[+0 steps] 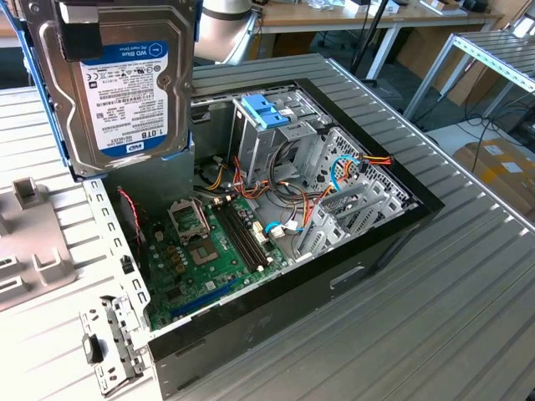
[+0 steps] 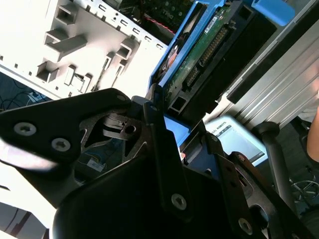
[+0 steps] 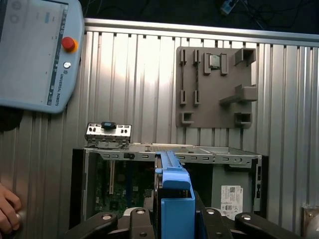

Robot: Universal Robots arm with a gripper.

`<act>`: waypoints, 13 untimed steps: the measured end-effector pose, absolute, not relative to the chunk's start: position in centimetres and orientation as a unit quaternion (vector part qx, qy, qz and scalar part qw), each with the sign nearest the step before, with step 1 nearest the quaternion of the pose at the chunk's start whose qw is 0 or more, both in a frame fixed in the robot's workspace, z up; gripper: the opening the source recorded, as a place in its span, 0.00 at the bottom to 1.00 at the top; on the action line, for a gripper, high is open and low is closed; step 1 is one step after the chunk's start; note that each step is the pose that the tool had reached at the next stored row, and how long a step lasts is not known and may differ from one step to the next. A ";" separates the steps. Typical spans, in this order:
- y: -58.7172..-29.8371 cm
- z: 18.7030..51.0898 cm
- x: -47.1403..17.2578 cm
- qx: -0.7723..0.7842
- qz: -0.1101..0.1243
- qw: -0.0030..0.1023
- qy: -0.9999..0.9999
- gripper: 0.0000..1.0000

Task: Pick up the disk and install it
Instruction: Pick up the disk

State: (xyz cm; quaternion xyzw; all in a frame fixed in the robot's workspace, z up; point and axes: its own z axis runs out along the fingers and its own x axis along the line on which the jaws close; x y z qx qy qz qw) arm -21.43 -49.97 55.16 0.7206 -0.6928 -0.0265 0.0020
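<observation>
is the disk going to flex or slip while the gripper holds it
Probably rigid and heavy for its size: the disk has a thick metal body. The gripper clamps its smooth metal body, so it might slip.

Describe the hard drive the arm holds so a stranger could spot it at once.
Start at the open black computer case on the ribbed metal table. Raised over it, at the exterior view's left, the black gripper holds the disk: a grey metal slab, white-and-blue label, bright blue frame. Unlike it, the paler blue two-tabbed bracket sits inside the case.
</observation>
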 end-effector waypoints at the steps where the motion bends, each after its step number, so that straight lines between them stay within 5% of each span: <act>1: -50.0 55.1 -21.4 0.721 -0.027 0.002 -0.693 0.37; 13: -50.9 54.9 -20.9 0.721 -0.027 0.002 -0.693 0.37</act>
